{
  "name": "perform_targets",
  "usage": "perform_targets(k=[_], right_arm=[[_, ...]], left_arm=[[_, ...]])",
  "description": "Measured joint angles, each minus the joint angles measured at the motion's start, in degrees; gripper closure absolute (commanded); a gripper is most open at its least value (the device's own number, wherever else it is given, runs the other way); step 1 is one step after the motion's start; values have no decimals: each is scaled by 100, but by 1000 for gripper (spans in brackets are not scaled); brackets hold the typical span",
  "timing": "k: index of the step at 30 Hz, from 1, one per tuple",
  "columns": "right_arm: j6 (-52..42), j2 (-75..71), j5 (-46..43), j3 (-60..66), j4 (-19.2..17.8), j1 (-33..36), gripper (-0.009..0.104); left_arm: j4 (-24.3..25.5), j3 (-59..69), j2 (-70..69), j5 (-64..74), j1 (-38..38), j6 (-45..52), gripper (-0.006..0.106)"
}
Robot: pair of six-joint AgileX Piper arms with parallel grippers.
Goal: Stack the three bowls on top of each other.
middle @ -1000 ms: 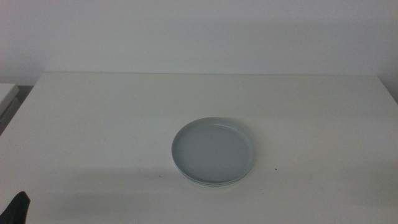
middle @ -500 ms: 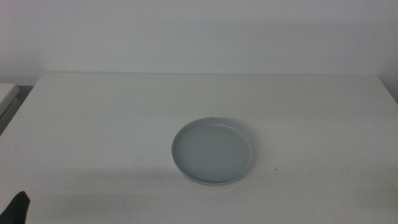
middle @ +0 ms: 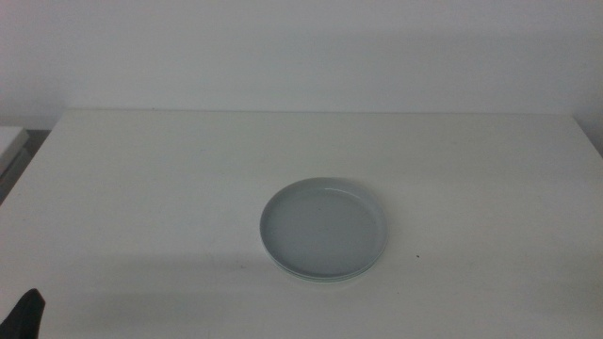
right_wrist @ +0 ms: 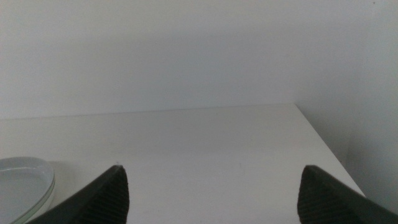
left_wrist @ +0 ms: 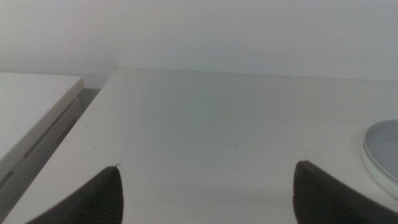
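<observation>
The bowls sit as one stack (middle: 323, 230) near the middle of the white table (middle: 170, 179). The pale grey-blue bowl is on top, and thin rims of other bowls show beneath its front edge. An edge of the stack (left_wrist: 382, 152) shows in the left wrist view, and another edge of the stack (right_wrist: 25, 183) in the right wrist view. My left gripper (left_wrist: 205, 193) is open with nothing between its jaws; a dark tip (middle: 28, 315) of it shows at the bottom left corner of the middle view. My right gripper (right_wrist: 214, 193) is open too, empty, and out of the middle view.
A lower white surface (left_wrist: 31, 109) stands beside the table's left edge, across a narrow gap. A white wall (middle: 301, 47) runs behind the table. A small dark speck (middle: 417, 254) lies right of the stack.
</observation>
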Motion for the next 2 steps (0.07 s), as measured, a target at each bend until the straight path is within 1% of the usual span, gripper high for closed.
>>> perform_targets(k=[2], right_arm=[[0,0,-9,0,-12,0,2]], left_arm=[[0,0,0,-9,0,0,7]])
